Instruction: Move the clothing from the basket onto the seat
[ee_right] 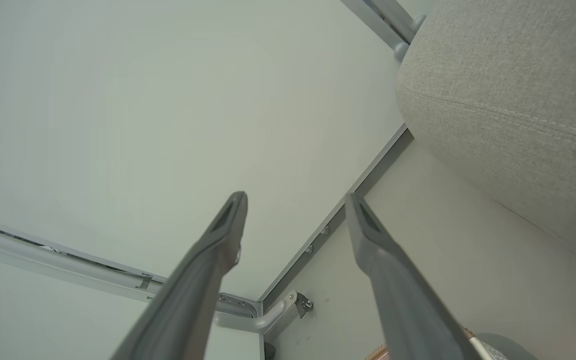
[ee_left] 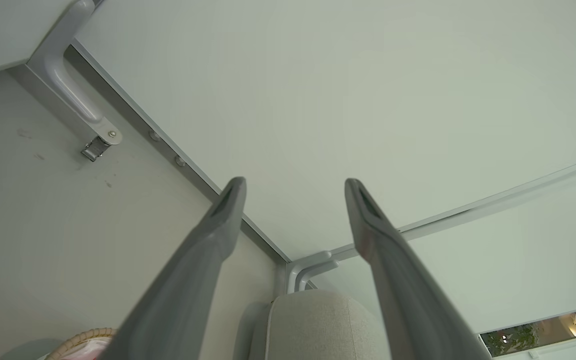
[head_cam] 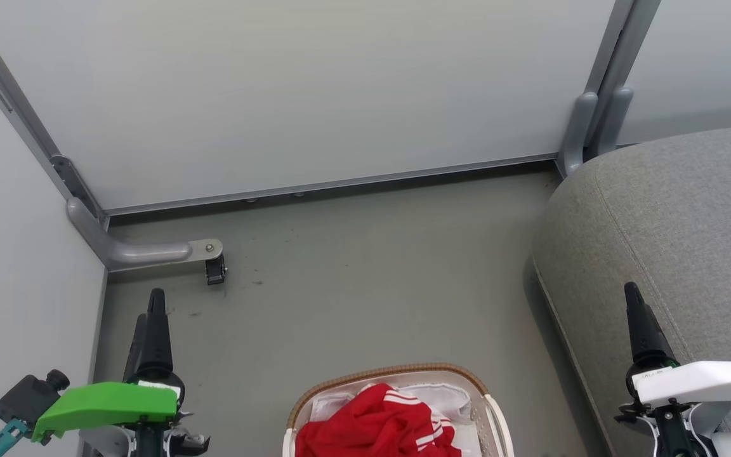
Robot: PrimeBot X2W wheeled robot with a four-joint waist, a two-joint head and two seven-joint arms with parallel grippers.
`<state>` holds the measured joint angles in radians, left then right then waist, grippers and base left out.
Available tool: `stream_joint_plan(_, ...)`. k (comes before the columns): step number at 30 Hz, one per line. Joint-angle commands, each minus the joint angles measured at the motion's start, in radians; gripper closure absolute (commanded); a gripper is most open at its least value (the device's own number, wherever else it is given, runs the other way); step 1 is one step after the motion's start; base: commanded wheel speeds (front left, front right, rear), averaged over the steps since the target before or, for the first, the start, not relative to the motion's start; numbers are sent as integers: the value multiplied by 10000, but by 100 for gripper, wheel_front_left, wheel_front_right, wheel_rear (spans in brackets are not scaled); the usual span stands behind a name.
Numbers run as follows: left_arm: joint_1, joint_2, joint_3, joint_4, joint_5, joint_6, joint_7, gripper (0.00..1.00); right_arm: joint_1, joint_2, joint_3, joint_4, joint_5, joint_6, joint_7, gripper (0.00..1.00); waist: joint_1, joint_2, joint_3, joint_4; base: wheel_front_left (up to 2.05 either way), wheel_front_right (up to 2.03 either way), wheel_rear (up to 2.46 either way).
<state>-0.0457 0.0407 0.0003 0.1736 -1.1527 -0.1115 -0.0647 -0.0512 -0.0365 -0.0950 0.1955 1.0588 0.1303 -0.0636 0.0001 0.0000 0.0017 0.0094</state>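
Open floor (head_cam: 372, 285) beyond basket (head_cam: 391, 369); seat (head_cam: 676, 216) blocks right, panel (head_cam: 308, 95) behind.

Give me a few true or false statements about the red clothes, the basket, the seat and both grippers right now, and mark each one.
1. The red clothing lies in the basket. True.
2. The left gripper is shut on the clothing. False: its jaws stand open and empty.
3. The seat stands to the basket's right in the head view. True.
4. The right gripper holds the basket's handle. False: it is open and empty, apart from the basket.
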Motion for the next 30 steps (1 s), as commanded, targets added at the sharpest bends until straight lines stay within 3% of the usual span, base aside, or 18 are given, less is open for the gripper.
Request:
stream_joint_plan(1, 15, 63, -35, -205, 420, 91, -115, 0, 3, -76, 13, -209, -384, 3, -125, 0, 0, 0, -9, 7, 0, 0, 0)
stream_joint_plan(18, 256, 80, -646, -509, 3347, 690, -623, 0, 184, -101, 412, -549, -3227, 4, -635, 0, 0, 0, -64, 28, 0, 0, 0)
stream_joint_plan(30, 429, 92, -879, -384, 5046, 851, -951, 0, 304, -114, 622, -607, -5031, 4, -967, 0, 0, 0, -76, 51, 0, 0, 0)
